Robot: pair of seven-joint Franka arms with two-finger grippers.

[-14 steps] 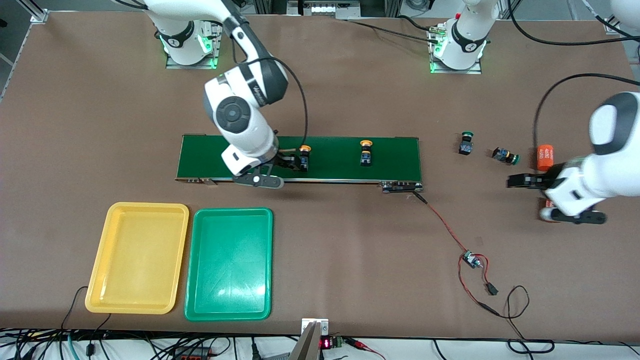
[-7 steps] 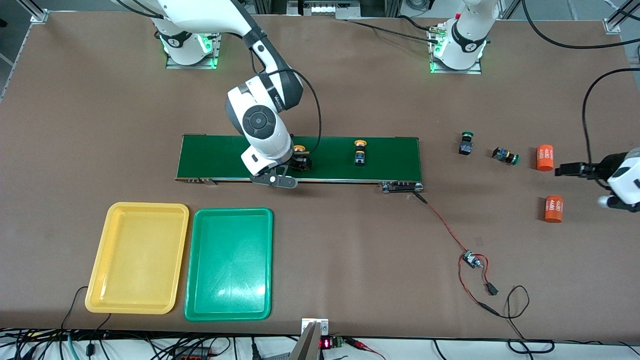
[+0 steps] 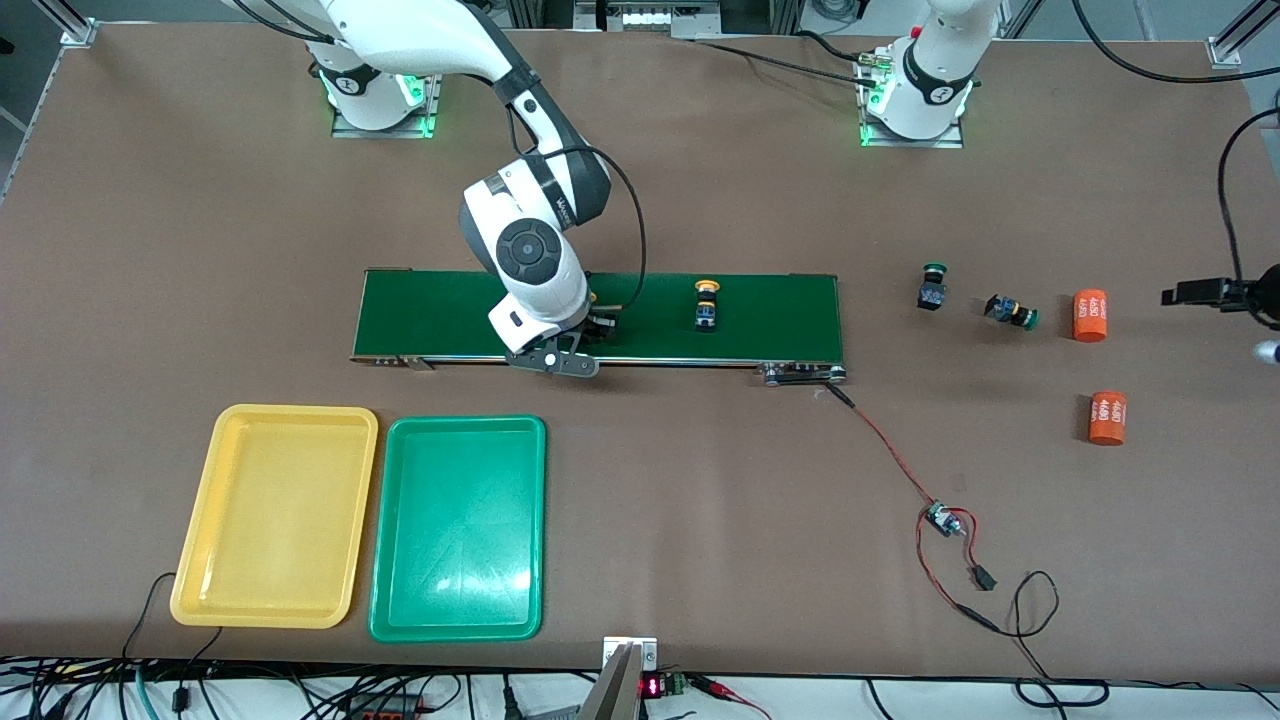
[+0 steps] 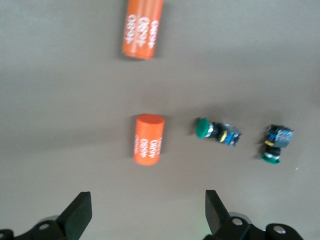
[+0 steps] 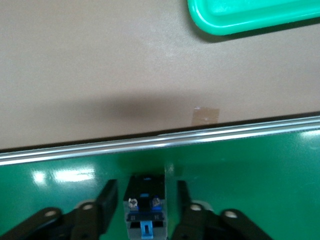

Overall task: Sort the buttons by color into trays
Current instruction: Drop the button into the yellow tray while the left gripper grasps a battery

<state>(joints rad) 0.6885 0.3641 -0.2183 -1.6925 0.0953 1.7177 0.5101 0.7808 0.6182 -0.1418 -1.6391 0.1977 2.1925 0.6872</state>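
One yellow-capped button (image 5: 145,200) stands on the belt between the fingers of my right gripper (image 3: 598,328) (image 5: 145,205). The fingers are open, with a thin gap on each side of its black-and-blue body. My wrist hides most of it in the front view. A second yellow button (image 3: 706,305) stands farther along the belt toward the left arm's end. Two green buttons (image 3: 933,288) (image 3: 1010,311) (image 4: 217,131) (image 4: 275,144) lie on the table off the belt's end. My left gripper (image 3: 1175,294) (image 4: 147,215) hangs open and empty over the table's left-arm end. The yellow tray (image 3: 275,515) and green tray (image 3: 458,527) sit side by side, nearer the camera than the belt.
The dark-green conveyor belt (image 3: 780,315) (image 5: 260,165) has a metal rail along its near edge. Two orange cylinders (image 3: 1090,315) (image 3: 1107,417) (image 4: 148,139) (image 4: 143,27) lie near the green buttons. A small board with red and black wires (image 3: 940,520) trails from the belt's end.
My right gripper came down to straddle the yellow button and its fingers narrowed. The other yellow button rode toward the right arm's end. My left arm drew back off the orange cylinders.
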